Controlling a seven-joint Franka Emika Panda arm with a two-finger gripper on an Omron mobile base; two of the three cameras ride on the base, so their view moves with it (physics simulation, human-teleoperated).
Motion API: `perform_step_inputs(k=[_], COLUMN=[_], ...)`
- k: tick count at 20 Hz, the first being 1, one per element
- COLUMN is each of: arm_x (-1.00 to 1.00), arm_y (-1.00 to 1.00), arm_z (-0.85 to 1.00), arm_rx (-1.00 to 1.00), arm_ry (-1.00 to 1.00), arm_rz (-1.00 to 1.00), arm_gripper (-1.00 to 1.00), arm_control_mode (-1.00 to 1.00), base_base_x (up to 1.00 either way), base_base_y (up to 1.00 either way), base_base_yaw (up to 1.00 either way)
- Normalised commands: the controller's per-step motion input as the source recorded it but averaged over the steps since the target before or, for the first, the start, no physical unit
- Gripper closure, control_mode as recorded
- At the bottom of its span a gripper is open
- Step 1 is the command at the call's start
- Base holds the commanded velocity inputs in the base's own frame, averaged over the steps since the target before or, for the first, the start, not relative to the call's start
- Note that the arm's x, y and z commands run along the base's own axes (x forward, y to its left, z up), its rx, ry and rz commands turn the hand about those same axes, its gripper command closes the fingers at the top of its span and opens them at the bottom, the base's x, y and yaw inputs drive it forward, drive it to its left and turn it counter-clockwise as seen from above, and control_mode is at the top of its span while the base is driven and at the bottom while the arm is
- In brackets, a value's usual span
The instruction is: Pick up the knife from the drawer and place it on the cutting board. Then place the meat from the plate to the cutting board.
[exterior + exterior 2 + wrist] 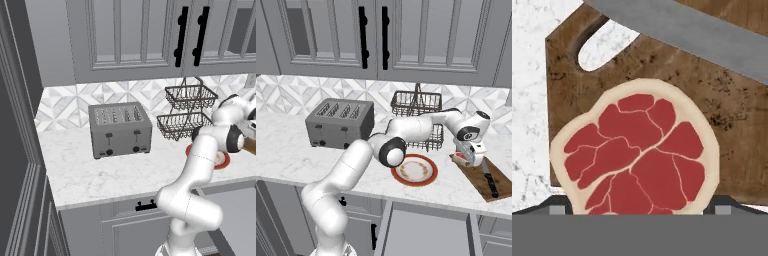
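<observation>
The knife (488, 179) already lies on the board (499, 184), and the plate (415, 170) is bare. The meat (637, 152) sits on the board between the fingers of the gripper (468, 159), which are spread wide. Both placements look done; only pulling away seems left.

You have the flat brown wooden cutting board (482, 176) on the white marble counter (286, 150), at the right end, with the round orange-rimmed plate (415, 170) just to its left. The red-pink chunk of meat (637, 155) lies on the board's far end, near its handle hole. The slim dark-handled knife (489, 182) lies on the board too, nearer you than the meat. Behind the plate stands the two-tier wire basket rack (417, 118), and the grey four-slot toaster (340, 123) sits well to its left. The grey drawer (428, 231) stands open below the counter, in front of the plate.
</observation>
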Motion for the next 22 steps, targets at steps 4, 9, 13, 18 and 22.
perform_step_inputs(k=[4,9,13,18,22], arm_x=[-0.28,-0.34,-0.76,-1.00,-1.00], arm_y=[0.11,0.56,0.75,0.62,0.60], arm_z=[0.47,0.10,0.00,0.00,0.18], arm_rx=[0.00,0.01,0.06,0.10,0.09], arm_ry=[0.00,0.00,-0.02,-0.12,-0.13], arm_rz=[0.00,0.00,0.00,-0.05,-0.11], arm_gripper=[-1.00,-1.00,-1.00,-1.00,-1.00], arm_control_mode=[-1.00,-1.00,-1.00,-1.00,-1.00], base_base_x=[0.00,0.00,0.00,0.00,0.00], base_base_y=[0.00,0.00,0.00,0.00,0.00], base_base_yaw=[0.00,0.00,0.00,0.00,0.00])
